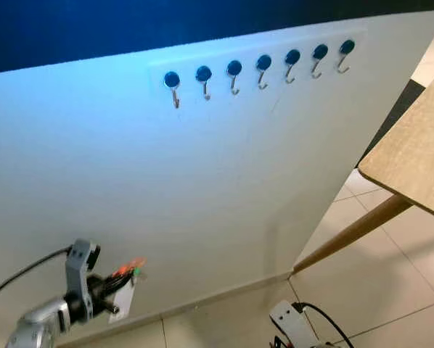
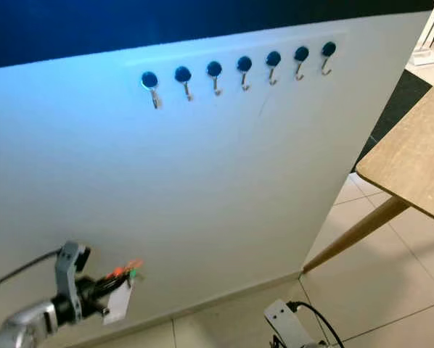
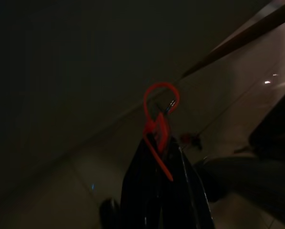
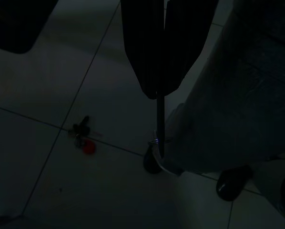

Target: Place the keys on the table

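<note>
The left gripper point(image 3: 157, 143) is clenching the red key tag point(image 3: 157, 125) low by the white board point(image 1: 202, 188), readying it for the wooden table point(image 1: 420, 152).

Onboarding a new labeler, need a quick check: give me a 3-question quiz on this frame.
1. How many blue round hooks sit on the white board?
2. True or false: a key hangs from one of the hooks.
3. What does the left gripper clamp? A) a red plastic loop tag B) a metal spoon C) nothing

Key: 1) seven. 2) false, all are bare. 3) A, the red plastic loop tag is pinched between the shut fingers.
</note>
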You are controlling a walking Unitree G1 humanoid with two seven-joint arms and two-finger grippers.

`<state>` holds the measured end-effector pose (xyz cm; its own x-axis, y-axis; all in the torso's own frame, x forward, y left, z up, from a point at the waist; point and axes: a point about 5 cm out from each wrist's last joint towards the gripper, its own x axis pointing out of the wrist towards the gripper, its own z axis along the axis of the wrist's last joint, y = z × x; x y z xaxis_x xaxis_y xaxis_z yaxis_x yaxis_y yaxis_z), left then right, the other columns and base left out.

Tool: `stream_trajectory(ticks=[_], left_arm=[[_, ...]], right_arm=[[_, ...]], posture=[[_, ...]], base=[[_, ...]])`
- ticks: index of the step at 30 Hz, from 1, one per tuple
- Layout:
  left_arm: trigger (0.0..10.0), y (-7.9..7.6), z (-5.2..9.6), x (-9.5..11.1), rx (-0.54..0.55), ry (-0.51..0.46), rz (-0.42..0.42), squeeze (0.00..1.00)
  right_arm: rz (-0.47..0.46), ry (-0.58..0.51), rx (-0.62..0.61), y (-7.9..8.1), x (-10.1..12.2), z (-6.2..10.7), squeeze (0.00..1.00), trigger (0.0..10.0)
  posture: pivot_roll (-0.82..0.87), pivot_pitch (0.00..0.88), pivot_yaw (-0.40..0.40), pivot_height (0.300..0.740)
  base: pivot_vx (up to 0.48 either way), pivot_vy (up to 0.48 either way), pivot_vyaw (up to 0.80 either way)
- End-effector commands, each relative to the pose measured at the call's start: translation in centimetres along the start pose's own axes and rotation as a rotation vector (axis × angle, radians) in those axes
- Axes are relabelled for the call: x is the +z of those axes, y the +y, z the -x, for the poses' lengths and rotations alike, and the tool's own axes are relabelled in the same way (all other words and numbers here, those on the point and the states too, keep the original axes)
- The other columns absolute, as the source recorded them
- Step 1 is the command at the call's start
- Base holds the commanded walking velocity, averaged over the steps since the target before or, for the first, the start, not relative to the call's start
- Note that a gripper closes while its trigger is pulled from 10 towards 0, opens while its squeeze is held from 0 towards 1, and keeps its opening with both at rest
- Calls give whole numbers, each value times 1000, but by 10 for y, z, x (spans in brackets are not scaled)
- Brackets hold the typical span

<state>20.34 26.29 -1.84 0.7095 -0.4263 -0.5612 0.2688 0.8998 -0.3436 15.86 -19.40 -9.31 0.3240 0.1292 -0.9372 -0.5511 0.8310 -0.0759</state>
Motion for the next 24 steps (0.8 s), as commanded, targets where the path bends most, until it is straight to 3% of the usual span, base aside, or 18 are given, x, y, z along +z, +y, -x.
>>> stream_trajectory(ticks=[1,4,5,6,11,15,17,20,24], left_arm=[[10000,3,6,-46,141,135,83,0],[10000,3,7,-55,176,161,92,0],[10000,3,11,-74,259,222,117,0],[10000,3,11,-74,259,222,117,0],[10000,0,28,-117,487,360,191,0],[10000,-3,35,-132,533,449,174,0],[10000,-4,34,-134,537,482,128,0],[10000,-7,30,-135,484,576,-61,0],[10000,-9,29,-136,502,582,-66,0]], right_arm=[[15,109,52,18,-28,-1,0,10000],[17,111,50,18,-28,-1,0,10000],[20,116,40,17,-29,-1,0,10000],[20,116,40,17,-29,-1,0,10000],[23,123,-16,13,-32,0,0,10000],[21,125,-30,12,-32,0,0,10000],[16,123,-38,11,-31,0,0,10000],[-1,120,-50,11,-31,0,0,10000],[-7,119,-56,11,-30,0,0,10000]], posture=[[-24,34,53,740],[-23,32,52,740],[-23,24,55,740],[-23,24,55,740],[-16,14,54,740],[-17,16,58,740],[-19,19,63,740],[-19,12,71,740],[-22,4,75,740]], base=[[0,0,0],[0,0,0],[0,0,0],[0,0,0],[0,0,0],[0,0,0],[0,0,0],[0,0,0],[-120,0,0]])
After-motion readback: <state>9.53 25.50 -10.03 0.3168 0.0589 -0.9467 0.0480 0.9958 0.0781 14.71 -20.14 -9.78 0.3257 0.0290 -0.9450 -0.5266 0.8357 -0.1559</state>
